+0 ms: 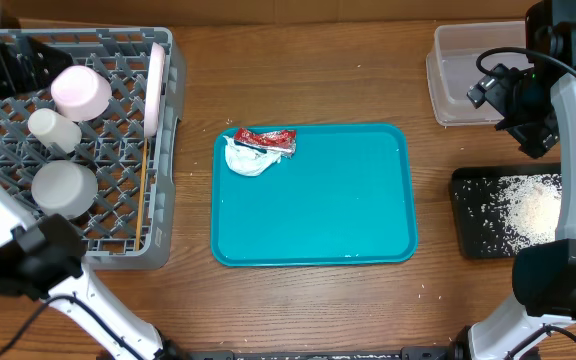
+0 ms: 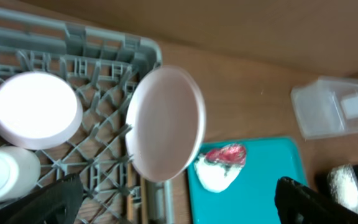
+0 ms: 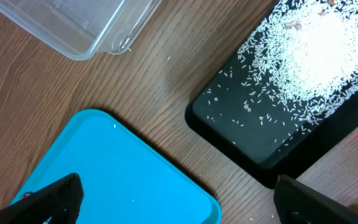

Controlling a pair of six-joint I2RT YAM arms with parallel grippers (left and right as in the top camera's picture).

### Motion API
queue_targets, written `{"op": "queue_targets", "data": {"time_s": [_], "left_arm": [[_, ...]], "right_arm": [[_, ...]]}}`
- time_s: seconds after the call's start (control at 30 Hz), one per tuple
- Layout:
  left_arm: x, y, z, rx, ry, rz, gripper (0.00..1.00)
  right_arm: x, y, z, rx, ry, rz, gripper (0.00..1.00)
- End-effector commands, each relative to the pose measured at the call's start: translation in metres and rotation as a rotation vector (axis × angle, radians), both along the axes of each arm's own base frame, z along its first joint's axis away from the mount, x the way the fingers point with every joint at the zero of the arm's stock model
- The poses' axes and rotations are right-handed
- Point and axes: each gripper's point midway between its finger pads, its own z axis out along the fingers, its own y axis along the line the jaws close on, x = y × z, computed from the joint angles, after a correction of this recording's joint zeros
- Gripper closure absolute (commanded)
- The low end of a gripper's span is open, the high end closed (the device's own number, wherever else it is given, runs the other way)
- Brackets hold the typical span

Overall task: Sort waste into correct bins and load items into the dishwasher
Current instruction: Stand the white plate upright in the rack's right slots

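The red sauce packet (image 1: pixel 266 140) lies on the crumpled white napkin (image 1: pixel 248 160) at the far left corner of the teal tray (image 1: pixel 348 210). Both also show in the left wrist view, packet (image 2: pixel 227 154) and napkin (image 2: pixel 216 176). The grey dish rack (image 1: pixel 158 250) holds the pale-pink dish (image 1: pixel 80 90), white cup (image 1: pixel 53 130), grey bowl (image 1: pixel 63 188), the plate on edge (image 1: pixel 154 88) and chopsticks (image 1: pixel 143 190). White rice (image 1: pixel 533 210) lies in the black tray (image 1: pixel 473 215). The clear tub (image 1: pixel 463 85) is empty. My left gripper (image 2: pixel 179 205) hangs open above the rack. My right gripper (image 3: pixel 179 202) hangs open between tub and black tray.
The teal tray fills the middle of the wooden table. A few loose rice grains lie on the wood by the black tray (image 3: pixel 260 137). The clear tub (image 3: pixel 73 25) stands at the far right, the rack (image 2: pixel 104 56) at the far left.
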Motion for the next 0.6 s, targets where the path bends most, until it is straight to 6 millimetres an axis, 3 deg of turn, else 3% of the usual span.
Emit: {"op": "queue_targets", "data": {"time_s": [0.0,0.13,0.3,0.43,0.57], "left_arm": [[-0.017,-0.024,0.041,-0.139,0.023,0.137,0.0],[-0.024,-0.068,0.061,-0.238,0.012,0.052,0.0],[-0.036,-0.162,0.083,-0.227,-0.016,-0.173,0.0],[-0.043,-0.232,0.067,-0.088,0.032,-0.297,0.0],[-0.056,-0.294,0.036,0.068,0.124,-0.374,0.0]], "right_arm": [[0.002,0.0,0.005,-0.006,-0.019,0.007,0.0],[0.002,0.0,0.005,-0.006,-0.019,0.007,0.0],[0.002,0.0,0.005,-0.006,-0.019,0.006,0.0],[0.002,0.0,0.005,-0.006,-0.019,0.007,0.0],[0.002,0.0,0.005,-0.006,-0.019,0.007,0.0]]}}
